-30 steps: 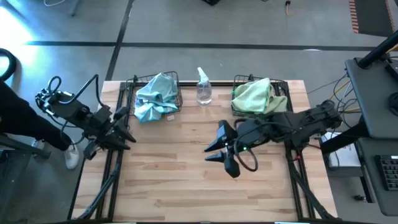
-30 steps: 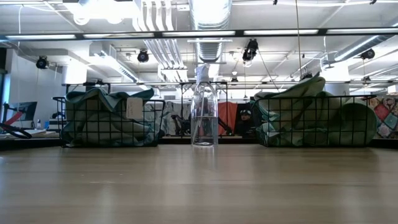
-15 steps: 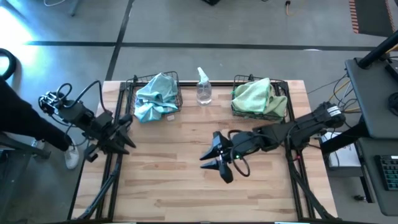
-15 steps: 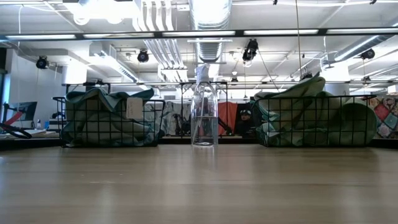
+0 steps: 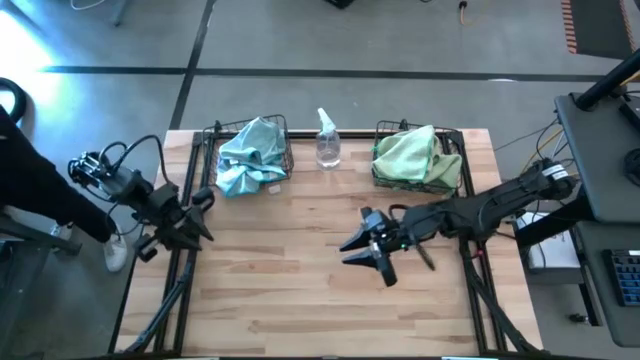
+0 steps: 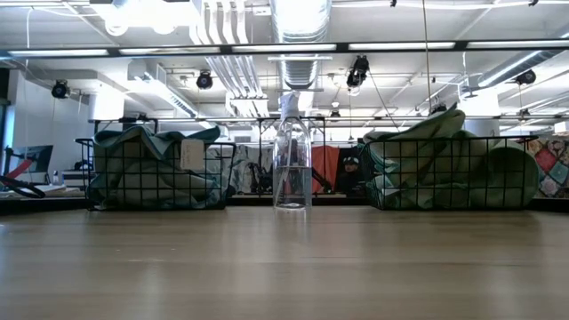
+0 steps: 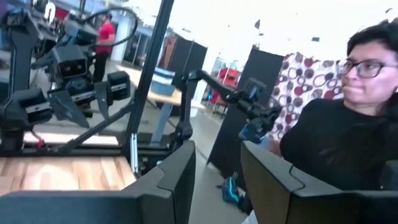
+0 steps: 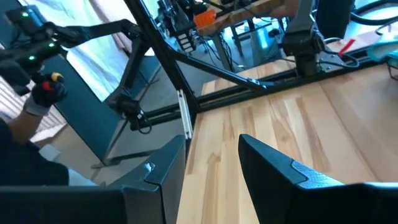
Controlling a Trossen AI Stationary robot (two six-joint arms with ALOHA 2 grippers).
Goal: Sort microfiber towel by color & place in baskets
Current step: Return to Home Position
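Note:
Light blue microfiber towels (image 5: 248,158) lie heaped in the left wire basket (image 5: 284,150) at the table's far side. Pale yellow-green towels (image 5: 408,153) fill the right basket (image 5: 452,172). In the low view the blue heap (image 6: 156,169) and the green heap (image 6: 449,164) rise above both basket rims. My right gripper (image 5: 352,256) (image 8: 211,168) hovers open over the bare middle of the table, touching nothing. My left gripper (image 5: 207,216) (image 7: 217,180) waits open at the table's left edge. Neither gripper shows in the low view.
A clear spray bottle (image 5: 327,141) (image 6: 292,164) stands upright between the two baskets. Black frame rails (image 5: 180,270) run along the table's left and right sides. A person (image 7: 348,130) sits beyond the left edge. Bare wood (image 5: 290,290) spreads across the near half.
My right gripper has dipped a little toward the near edge, then drawn back toward the table's right, staying open and empty. The towels, baskets and bottle have kept their places.

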